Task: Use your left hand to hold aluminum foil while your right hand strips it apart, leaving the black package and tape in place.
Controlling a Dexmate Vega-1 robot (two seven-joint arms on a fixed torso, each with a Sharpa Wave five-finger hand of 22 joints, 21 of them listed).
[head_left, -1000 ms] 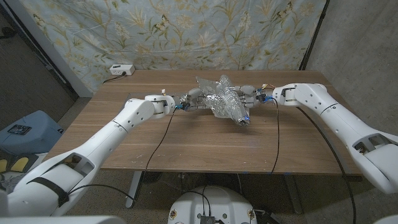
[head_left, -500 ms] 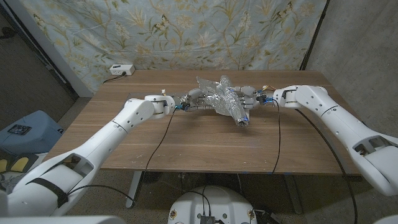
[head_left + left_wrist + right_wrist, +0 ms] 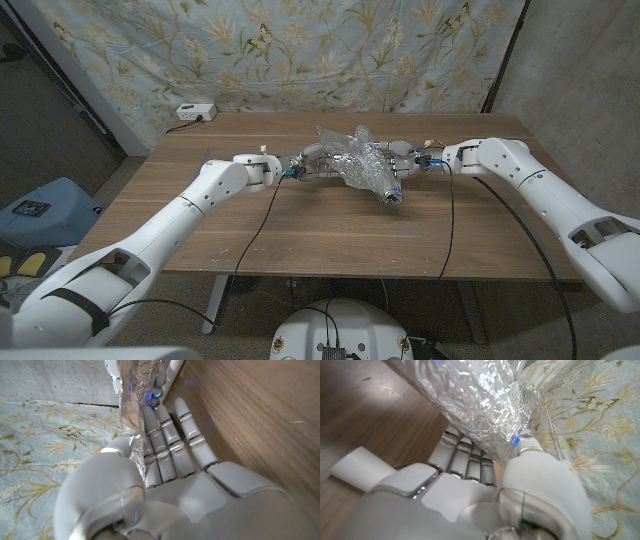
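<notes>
I have the aluminum foil point(image 3: 362, 160) bundle held up above the table point(image 3: 300, 225), toward its far edge and about midway along it, with both hands closed on it from opposite sides. My left hand point(image 3: 305, 162) grips the foil's left end — in the left wrist view a strip of foil runs between thumb and fingers point(image 3: 167, 442). My right hand point(image 3: 400, 157) holds the right side, its thumb pressed onto the crinkled sheet in the right wrist view while its fingers point(image 3: 462, 452) sit beneath. I cannot see the black package or the tape; I judge they are still wrapped inside. Risks from here: if the left grip is only on a thin strip, a pull could tear that strip off and let the whole bundle slide toward the right hand. A pull that is too fast could drag the package out along with the foil — or shred the sheet into scraps.
</notes>
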